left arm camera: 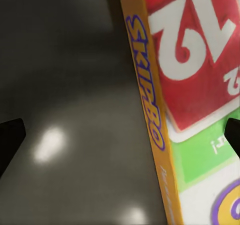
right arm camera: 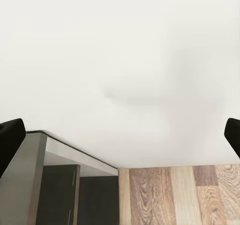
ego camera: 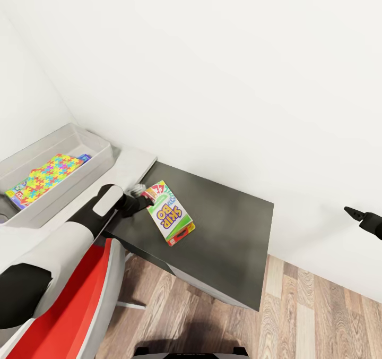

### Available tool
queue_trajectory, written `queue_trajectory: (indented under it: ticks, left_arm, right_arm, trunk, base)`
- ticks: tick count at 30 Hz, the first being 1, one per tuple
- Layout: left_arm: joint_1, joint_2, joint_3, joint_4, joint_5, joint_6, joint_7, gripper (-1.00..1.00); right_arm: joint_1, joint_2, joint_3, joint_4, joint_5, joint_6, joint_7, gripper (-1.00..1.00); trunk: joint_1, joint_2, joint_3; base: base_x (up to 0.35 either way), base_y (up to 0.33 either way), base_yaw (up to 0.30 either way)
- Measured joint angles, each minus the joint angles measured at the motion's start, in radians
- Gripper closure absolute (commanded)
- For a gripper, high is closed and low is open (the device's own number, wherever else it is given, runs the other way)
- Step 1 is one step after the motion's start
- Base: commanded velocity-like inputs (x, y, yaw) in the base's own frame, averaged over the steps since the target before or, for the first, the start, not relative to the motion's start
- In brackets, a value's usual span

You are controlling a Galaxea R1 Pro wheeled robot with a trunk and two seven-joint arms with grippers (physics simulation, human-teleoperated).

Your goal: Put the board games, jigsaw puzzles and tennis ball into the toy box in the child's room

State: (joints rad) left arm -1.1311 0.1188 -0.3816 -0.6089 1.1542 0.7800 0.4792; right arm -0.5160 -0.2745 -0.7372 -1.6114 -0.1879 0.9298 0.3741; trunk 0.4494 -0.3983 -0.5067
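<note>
- The Skip-Bo box (ego camera: 170, 213) is lying flat on the dark-grey section of the table (ego camera: 233, 231), its long axis running away from the toy box (ego camera: 101, 152).
- The left gripper (ego camera: 142, 195) is hovering at the box's near end, the one towards the toy box, jaws spread wide across its long yellow edge, gripping nothing.
- The right gripper (ego camera: 354, 213) is hanging well apart from the box, open and empty.
- A jigsaw puzzle (ego camera: 50, 176) is lying inside the toy box.
</note>
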Motion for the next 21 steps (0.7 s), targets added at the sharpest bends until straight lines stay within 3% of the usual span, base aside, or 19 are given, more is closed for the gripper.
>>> queue_trajectory:
  ticks: [13,18,21]
  left_arm:
    - [-0.001,-0.002,0.001,0.012,0.007,-0.01,-0.003,-1.0]
    - [-0.002,-0.002,0.002,0.011,-0.018,-0.006,-0.003,-1.0]
    - [-0.001,-0.002,0.001,0.009,-0.004,-0.009,-0.003,-1.0]
  right_arm:
    - [0.0,0.0,-0.001,0.0,0.0,0.0,0.001,-1.0]
    - [0.0,-0.001,-0.002,0.0,-0.001,0.001,0.001,-1.0]
    - [0.0,-0.001,-0.002,0.0,-0.001,0.001,0.001,-1.0]
  trunk:
    - [-0.001,-0.001,0.0]
    - [-0.002,-0.001,0.0]
    - [0.0,-0.001,0.0]
  base:
    - [0.0,0.0,-0.002]
    - [0.0,0.0,-0.092]
    - [0.0,0.0,-0.175]
